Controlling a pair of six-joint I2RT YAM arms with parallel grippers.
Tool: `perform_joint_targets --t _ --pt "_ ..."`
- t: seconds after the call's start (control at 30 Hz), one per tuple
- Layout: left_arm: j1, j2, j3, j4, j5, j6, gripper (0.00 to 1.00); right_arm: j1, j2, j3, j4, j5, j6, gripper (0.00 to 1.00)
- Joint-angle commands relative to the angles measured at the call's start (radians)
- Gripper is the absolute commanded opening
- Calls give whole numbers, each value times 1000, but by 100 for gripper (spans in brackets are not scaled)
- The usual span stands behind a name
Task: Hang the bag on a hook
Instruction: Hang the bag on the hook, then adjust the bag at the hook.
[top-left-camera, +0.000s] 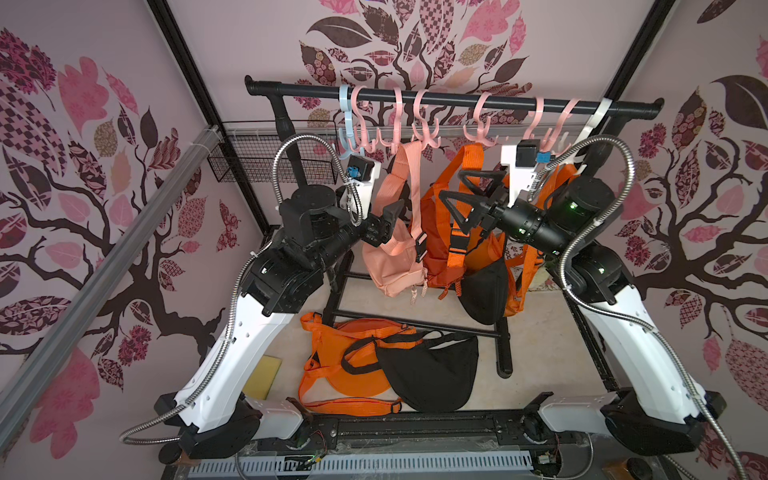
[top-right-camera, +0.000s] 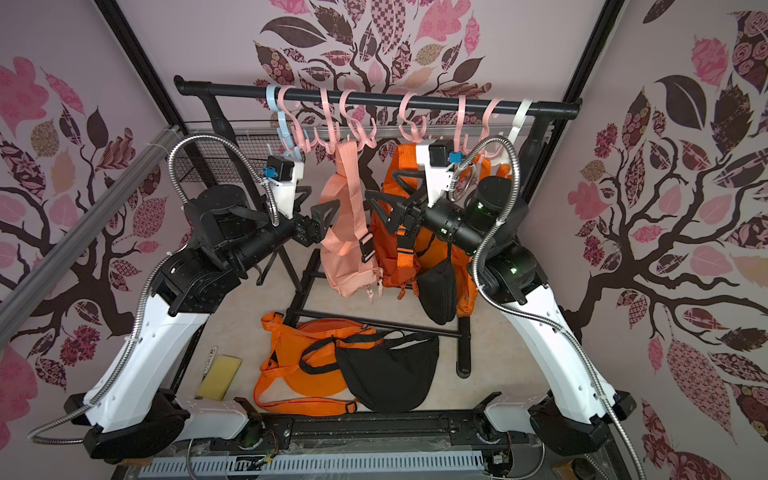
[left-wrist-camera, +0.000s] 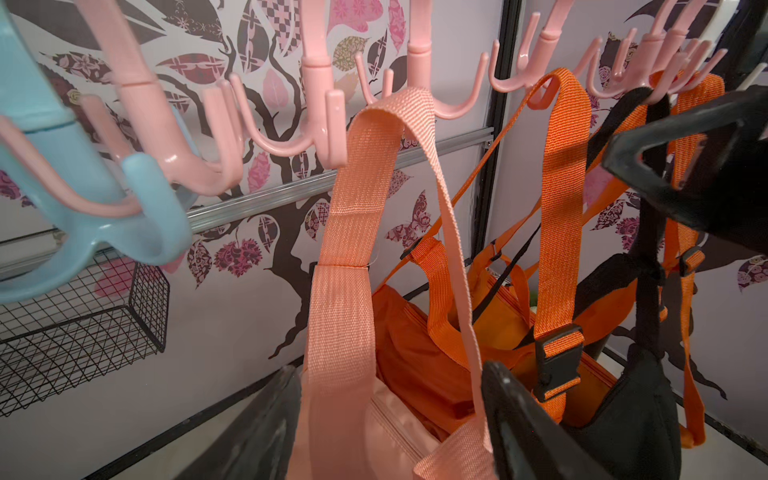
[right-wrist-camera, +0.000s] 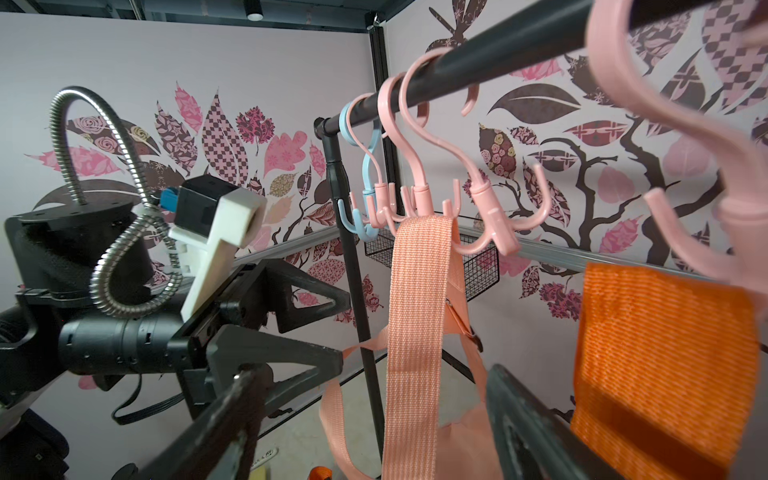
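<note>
On pink hook (top-left-camera: 424, 135), bag (top-left-camera: 386, 253) (peach)

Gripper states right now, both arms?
Left gripper: open, fingers either side of the pink strap, not clamped.
Right gripper: open, holding nothing.

The blue hook (left-wrist-camera: 149, 208) is blurred and cut off by the edge.
</note>
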Motion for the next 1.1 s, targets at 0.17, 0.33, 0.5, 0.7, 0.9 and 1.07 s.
perform_joint_targets --t 0.17,0.33,0.5,0.7,0.9,1.07 --pt "1 -183 -182 93 -88 -23 71 -4 154 102 19 -37 33 84" --pt "1 -266 -269 102 -123 -22 71 2 178 51 107 -29 76 83" --pt "2 -308 -326 105 -132 -30 71 14 193 7 201 -49 130 68" --pt "1 -329 -368 105 -140 -34 71 37 207 -24 225 -33 131 42" --pt "2 -345 -395 111 -155 -24 71 41 164 -88 238 90 110 15" --pt "2 -346 -402 113 -152 -23 71 40 122 -126 231 273 79 0"
